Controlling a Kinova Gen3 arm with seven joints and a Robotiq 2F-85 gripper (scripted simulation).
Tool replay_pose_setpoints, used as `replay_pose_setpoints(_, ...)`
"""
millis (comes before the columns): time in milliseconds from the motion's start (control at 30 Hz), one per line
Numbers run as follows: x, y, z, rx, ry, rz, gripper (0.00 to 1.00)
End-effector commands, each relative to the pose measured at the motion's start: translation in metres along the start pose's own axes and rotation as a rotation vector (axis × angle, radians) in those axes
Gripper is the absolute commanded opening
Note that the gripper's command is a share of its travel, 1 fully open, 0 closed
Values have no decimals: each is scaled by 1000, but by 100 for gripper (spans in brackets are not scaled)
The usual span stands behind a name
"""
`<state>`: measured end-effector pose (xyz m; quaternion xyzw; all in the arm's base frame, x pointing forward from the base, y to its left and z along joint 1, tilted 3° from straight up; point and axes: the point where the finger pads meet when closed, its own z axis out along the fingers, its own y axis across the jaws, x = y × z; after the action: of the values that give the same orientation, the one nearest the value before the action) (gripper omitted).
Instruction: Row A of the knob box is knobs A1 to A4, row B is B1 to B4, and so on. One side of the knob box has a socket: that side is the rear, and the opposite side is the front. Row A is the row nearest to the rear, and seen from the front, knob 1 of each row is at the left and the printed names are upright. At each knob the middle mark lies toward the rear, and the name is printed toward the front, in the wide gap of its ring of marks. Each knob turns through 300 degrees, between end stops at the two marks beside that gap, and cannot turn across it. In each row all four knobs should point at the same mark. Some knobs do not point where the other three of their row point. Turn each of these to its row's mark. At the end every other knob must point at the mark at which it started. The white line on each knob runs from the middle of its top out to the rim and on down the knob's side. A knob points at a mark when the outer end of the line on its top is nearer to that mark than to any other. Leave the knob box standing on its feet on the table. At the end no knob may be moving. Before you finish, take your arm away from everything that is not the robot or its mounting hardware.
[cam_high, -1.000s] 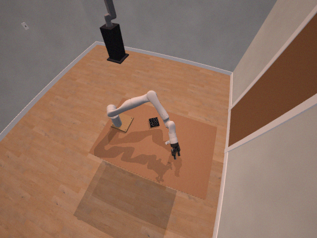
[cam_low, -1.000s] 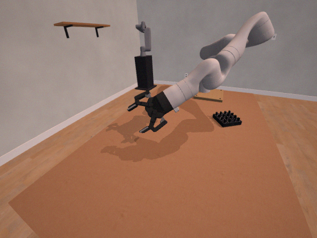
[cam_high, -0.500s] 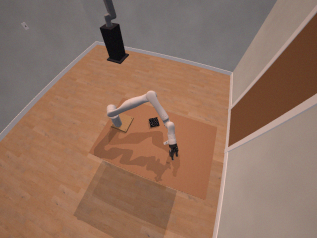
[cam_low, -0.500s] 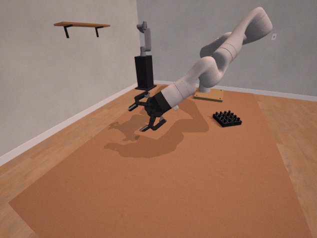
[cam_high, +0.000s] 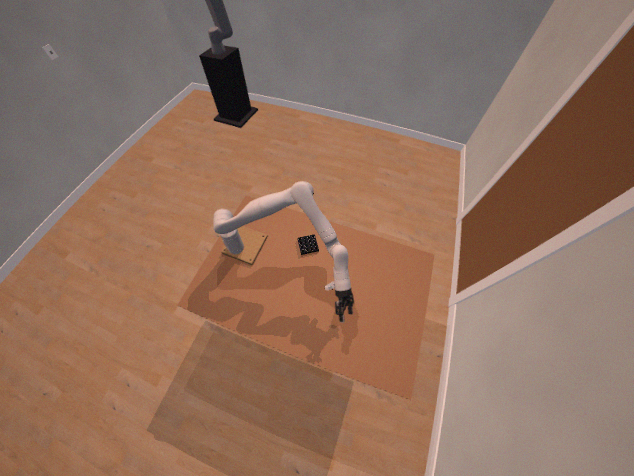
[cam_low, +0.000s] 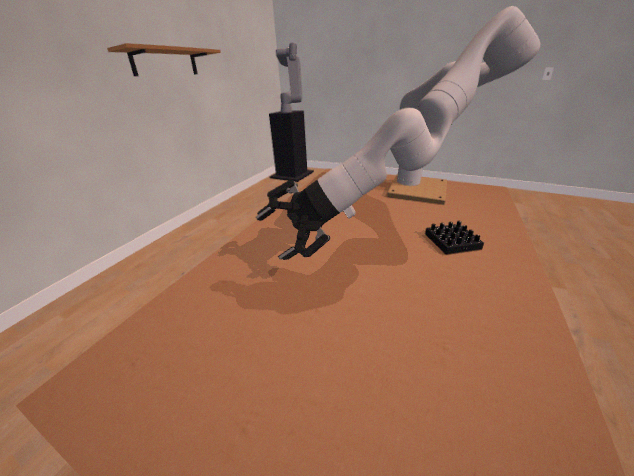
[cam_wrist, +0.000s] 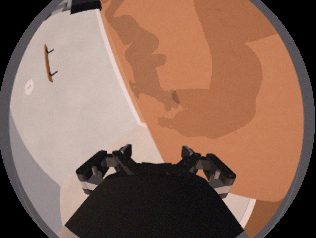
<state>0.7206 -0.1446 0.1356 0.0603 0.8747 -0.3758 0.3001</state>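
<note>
Two fingers of the gripper stand wide apart, gripping nothing; in the top view, the knob box sits toward eleven o'clock from them, well apart.

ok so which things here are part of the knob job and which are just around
For the job:
- knob box with its knobs
- gripper, open

Just around:
- wall shelf
- black pedestal with another arm
</note>
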Motion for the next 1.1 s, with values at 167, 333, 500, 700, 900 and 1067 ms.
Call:
replay_pose_setpoints(167,11,-5,1,-13,39,15,100)
replay_pose_setpoints(333,19,-7,1,-23,66,22,100)
replay_pose_setpoints(500,35,-10,1,-44,119,34,100)
replay_pose_setpoints(700,94,-13,-22,-169,329,66,100)
replay_pose_setpoints(900,130,-8,-68,-322,480,63,100)
replay_pose_setpoints(1067,147,-7,-120,-464,565,35,100)
